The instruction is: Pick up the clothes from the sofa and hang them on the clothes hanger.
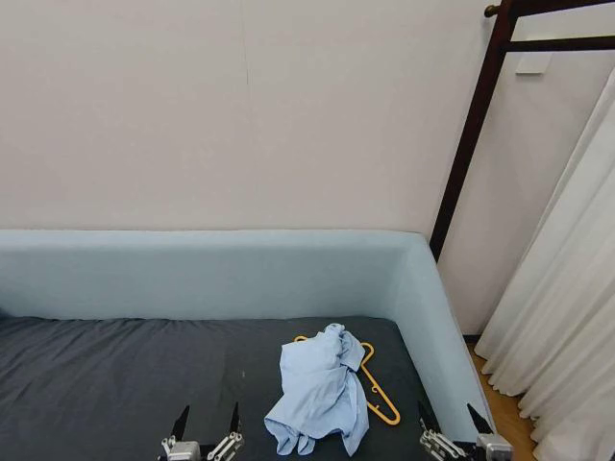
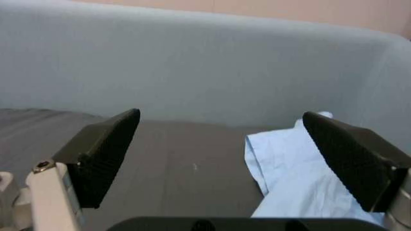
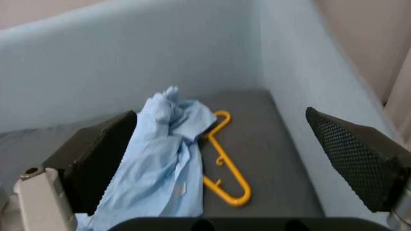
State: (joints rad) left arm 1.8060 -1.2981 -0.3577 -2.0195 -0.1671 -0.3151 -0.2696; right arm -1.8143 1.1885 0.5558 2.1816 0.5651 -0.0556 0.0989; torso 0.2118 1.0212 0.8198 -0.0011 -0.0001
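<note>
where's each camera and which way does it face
Head: up on the robot, looking down at the sofa, blue shirt and yellow hanger; left claw and right claw open at bottom.
Left wrist: behind the left claw, facing the sofa back and shirt.
Right wrist: behind the right claw, facing shirt and hanger.
All share the shirt.

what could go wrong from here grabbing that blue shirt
The blue shirt lies crumpled over the yellow hanger, so a pinch might catch or drag the hanger too. The right tool, open like the left tool, hovers close to the sofa arm and may brush it reaching inward.
</note>
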